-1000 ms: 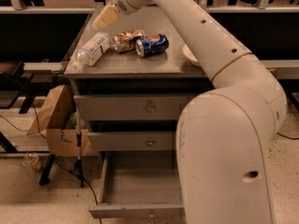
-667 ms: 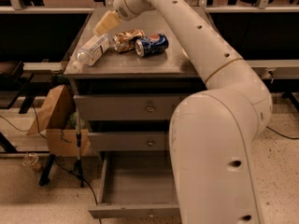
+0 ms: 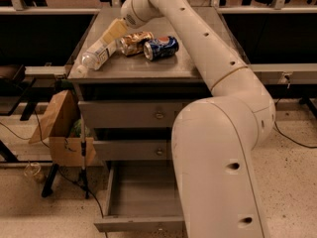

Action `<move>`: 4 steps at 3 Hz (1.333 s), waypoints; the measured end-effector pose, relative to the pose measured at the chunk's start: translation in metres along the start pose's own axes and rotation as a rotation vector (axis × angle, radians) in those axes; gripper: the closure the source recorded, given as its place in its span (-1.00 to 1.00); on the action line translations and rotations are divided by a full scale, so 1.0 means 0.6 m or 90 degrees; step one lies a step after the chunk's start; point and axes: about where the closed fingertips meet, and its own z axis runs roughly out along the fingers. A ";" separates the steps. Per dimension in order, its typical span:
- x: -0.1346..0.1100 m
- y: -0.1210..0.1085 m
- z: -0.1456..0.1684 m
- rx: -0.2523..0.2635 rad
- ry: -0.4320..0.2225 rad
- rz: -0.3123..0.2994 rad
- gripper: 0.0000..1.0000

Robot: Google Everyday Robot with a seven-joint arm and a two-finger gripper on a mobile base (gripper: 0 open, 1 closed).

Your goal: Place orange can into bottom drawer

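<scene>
The orange can [image 3: 133, 42] lies on its side on the grey cabinet top [image 3: 148, 69], between a clear plastic bottle [image 3: 96, 56] and a blue Pepsi can [image 3: 161, 47]. My gripper [image 3: 114, 31] reaches down from the white arm, just left of and slightly above the orange can, over the bottle's upper end. It holds nothing that I can see. The bottom drawer [image 3: 141, 224] is pulled open below the two knobbed drawers, and its inside looks empty; my arm's large body hides its right part.
The two upper drawers [image 3: 129, 114] are closed. A brown paper bag and cardboard box [image 3: 59, 133] stand on the floor left of the cabinet, with cables and a thin stand leg beside them. A dark bench rail runs behind the cabinet.
My gripper has come down a little toward the bottle and the orange can. The cans and the bottle have not moved.
</scene>
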 end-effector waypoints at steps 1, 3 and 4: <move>0.008 0.002 0.011 -0.002 0.012 -0.005 -1.00; 0.098 -0.026 -0.021 0.017 0.079 0.001 -1.00; 0.116 -0.032 -0.026 0.018 0.091 0.003 -1.00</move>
